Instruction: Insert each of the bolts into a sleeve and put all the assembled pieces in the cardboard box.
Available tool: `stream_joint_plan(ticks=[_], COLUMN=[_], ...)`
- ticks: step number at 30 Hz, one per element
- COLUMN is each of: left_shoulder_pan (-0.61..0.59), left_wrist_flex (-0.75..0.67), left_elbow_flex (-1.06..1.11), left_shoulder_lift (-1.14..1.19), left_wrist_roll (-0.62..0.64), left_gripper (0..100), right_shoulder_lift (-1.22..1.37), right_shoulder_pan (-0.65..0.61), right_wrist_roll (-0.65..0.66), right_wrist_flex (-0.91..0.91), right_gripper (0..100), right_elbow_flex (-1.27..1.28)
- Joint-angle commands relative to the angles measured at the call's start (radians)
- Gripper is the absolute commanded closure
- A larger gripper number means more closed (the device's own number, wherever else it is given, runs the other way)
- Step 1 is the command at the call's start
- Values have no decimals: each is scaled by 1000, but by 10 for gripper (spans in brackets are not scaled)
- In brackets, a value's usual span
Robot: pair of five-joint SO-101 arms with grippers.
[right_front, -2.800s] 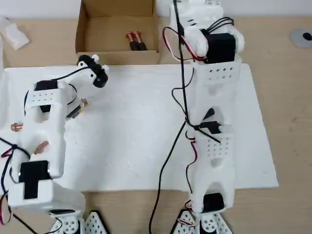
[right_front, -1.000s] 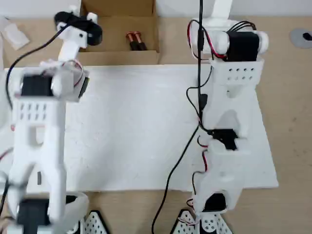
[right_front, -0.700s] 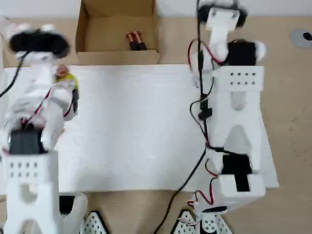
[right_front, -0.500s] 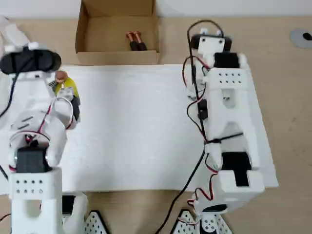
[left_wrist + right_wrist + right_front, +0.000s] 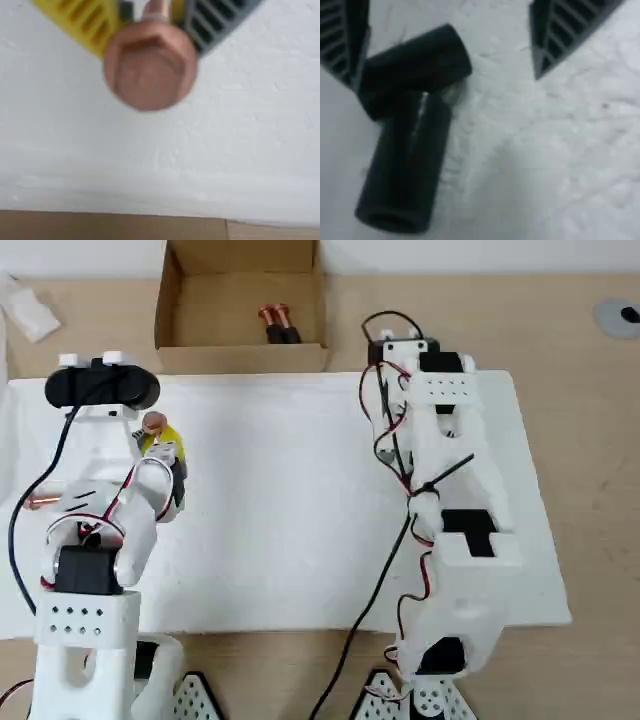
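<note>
My left gripper is shut on a copper bolt, its hex head showing between the yellow finger and the dark finger. In the high view that bolt hangs over the left side of the white mat. My right gripper stands open low over the mat, with two black sleeves between its fingers: one lies across the end of the other. The right arm covers them in the high view. The cardboard box holds assembled pieces.
A loose copper bolt lies at the mat's left edge beside the left arm. A white object sits at the far left and a grey disc at the far right of the wooden table. Cables trail along the right arm.
The left arm swung from the box's left corner back over the mat's left side and now carries the bolt. The right arm came down from the far side onto the mat.
</note>
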Motion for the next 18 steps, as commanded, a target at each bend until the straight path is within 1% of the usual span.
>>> stream_joint_plan(ticks=[1, 7, 18], left_shoulder_pan=[11, 11, 11], left_wrist_flex=[-25, -25, -18], left_elbow_flex=[-15, -20, -21], left_shoulder_lift=[-25, -25, -25], left_wrist_roll=[3, 3, 3], left_gripper=[991, 991, 990], right_shoulder_lift=[7, 8, 10], right_shoulder_pan=[24, 35, 31], right_wrist_roll=[8, 12, 120], right_wrist_flex=[-31, -49, -51], right_gripper=[740, 740, 741], right_elbow_flex=[-47, -44, -22])
